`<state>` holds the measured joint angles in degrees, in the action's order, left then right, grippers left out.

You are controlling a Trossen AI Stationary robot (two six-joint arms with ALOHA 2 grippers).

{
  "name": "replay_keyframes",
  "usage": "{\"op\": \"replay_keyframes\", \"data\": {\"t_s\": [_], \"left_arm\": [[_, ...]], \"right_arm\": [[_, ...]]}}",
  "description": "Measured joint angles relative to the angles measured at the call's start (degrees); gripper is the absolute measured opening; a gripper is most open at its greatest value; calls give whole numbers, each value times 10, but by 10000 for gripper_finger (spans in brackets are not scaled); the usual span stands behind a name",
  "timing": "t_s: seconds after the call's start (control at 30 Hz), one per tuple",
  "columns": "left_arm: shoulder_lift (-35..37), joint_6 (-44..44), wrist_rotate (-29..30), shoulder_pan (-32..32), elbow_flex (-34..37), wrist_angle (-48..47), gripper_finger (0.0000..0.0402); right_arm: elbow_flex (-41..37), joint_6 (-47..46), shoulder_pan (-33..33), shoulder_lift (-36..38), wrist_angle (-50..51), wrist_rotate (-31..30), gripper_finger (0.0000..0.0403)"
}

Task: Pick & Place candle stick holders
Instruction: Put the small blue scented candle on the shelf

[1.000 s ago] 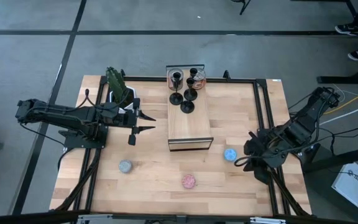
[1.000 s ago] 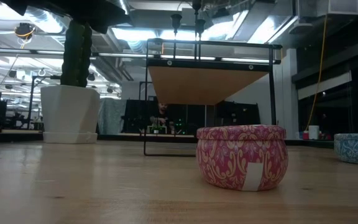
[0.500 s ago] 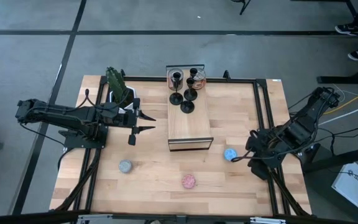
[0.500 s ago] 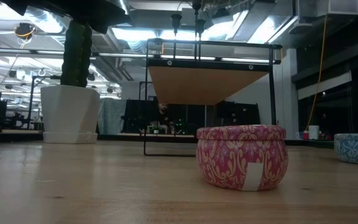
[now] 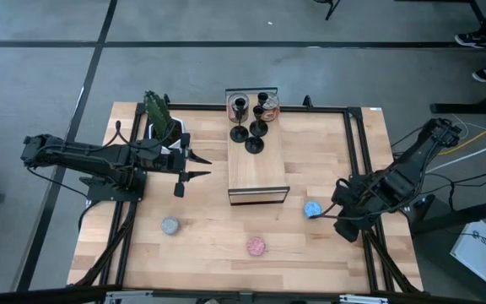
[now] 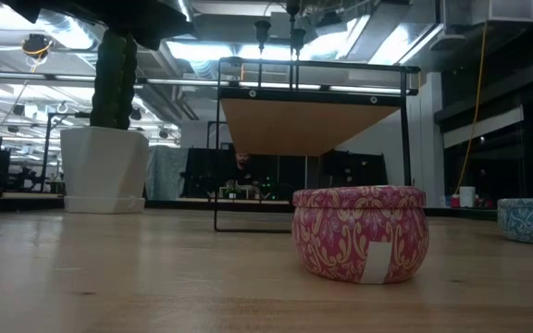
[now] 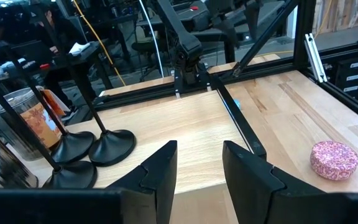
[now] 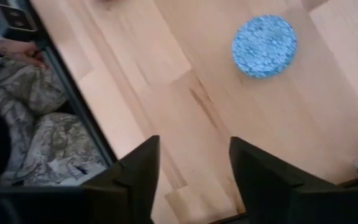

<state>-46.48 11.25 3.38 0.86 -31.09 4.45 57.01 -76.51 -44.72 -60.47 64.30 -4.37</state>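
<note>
Three black candle stick holders [image 5: 254, 127] stand on their round bases at the far end of a raised wooden shelf [image 5: 258, 173]. Their bases and stems show in the left wrist view [image 7: 86, 149], and their tops in the low view [image 6: 294, 28]. My left gripper [image 5: 202, 167] is open and empty. It hangs to the left of the shelf and points toward it; its fingers show in the left wrist view [image 7: 197, 177]. My right gripper [image 5: 337, 218] is open and empty, well above the table just right of a blue tin [image 5: 312, 209]; its fingers show in the right wrist view [image 8: 191, 180].
Shiny metal tins [image 7: 17, 124] stand beside the holders on the shelf. A pink tin [image 5: 256, 246] and a grey tin [image 5: 170, 225] lie near the front edge. A potted plant [image 5: 163, 122] stands at the far left. A black frame rail [image 5: 357, 143] runs along the table's right side.
My right gripper has shifted a little toward the blue tin. Nothing else has moved.
</note>
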Motion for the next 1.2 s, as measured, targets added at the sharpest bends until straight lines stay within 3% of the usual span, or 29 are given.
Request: {"op": "replay_keyframes", "data": {"t_s": [0.2,0.7,0.9,1.2], "left_arm": [[0,0,0,0,0,0,122],[0,0,0,0,0,0,125],[0,0,0,0,0,0,122],[0,0,0,0,0,0,123]], "right_arm": [[-31,-32,0,0,-4,-5,252],[-52,-54,1,-10,-5,-107,351],[-52,-53,11,-49,-5,-107,372],[-52,-52,63,-100,-13,-106,373]]}}
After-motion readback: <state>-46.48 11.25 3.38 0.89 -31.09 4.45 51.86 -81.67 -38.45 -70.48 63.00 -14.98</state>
